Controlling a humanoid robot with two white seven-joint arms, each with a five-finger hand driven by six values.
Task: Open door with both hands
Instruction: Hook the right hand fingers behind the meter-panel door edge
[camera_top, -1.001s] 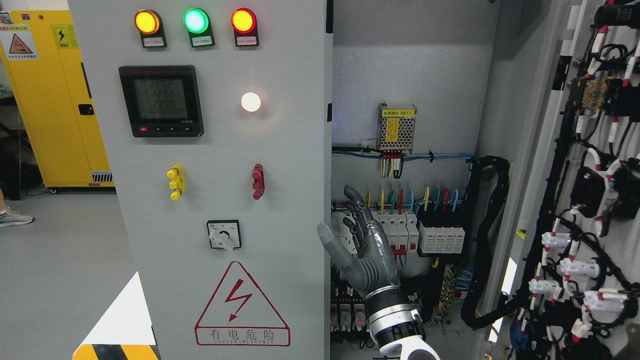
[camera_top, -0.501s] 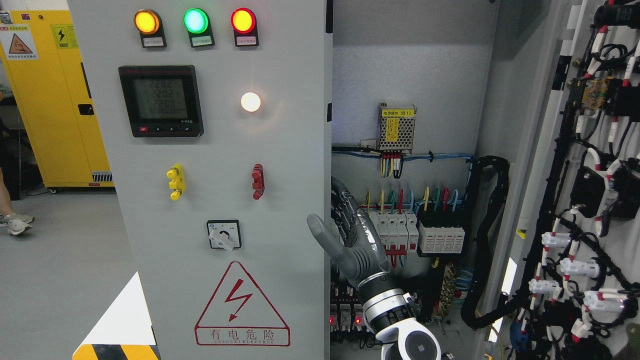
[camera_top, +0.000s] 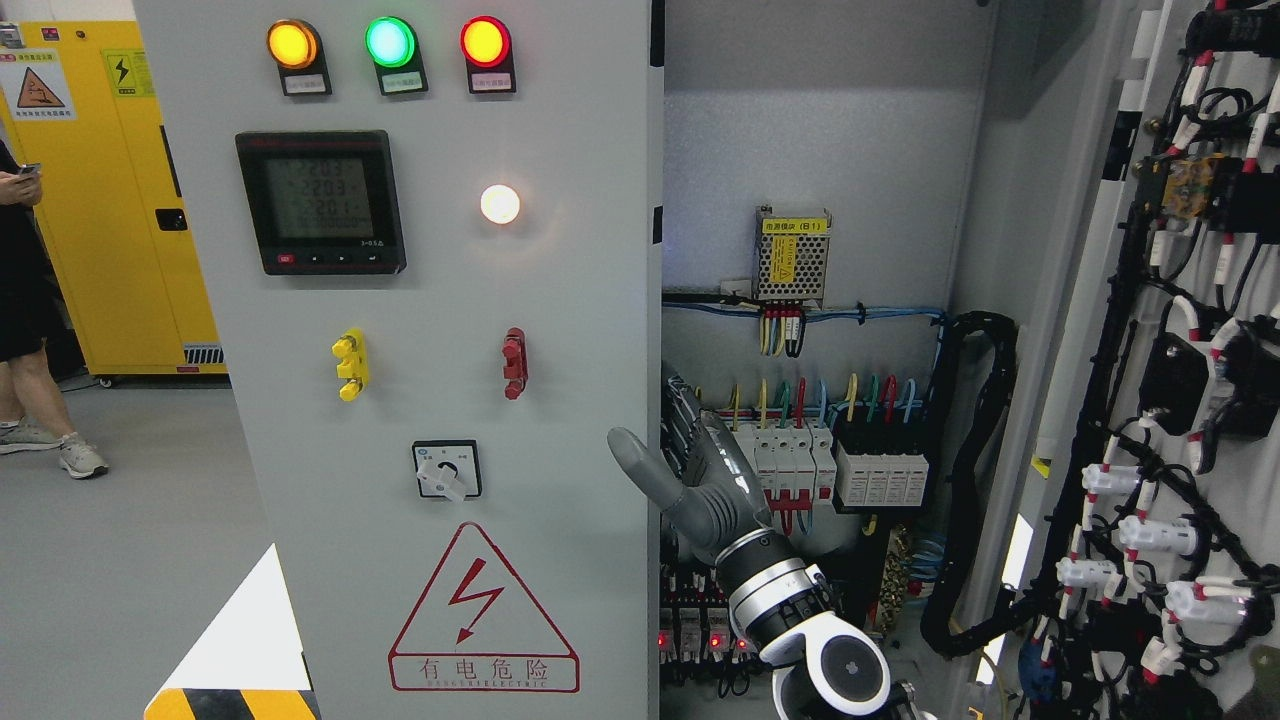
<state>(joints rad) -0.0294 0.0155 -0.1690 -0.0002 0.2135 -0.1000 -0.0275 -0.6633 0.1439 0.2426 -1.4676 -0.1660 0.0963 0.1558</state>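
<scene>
Grey floor (camera_top: 130, 540) under yellow cabinet (camera_top: 110, 200)

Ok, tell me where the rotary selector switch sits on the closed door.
In the head view, the rotary selector switch sits low on the left door, directly above the red warning triangle and below the yellow handle.

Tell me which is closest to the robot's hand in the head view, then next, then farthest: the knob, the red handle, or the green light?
From the right hand:
1. Red handle, up and left.
2. Knob, left, same height.
3. Green light, at the door's top.
</scene>
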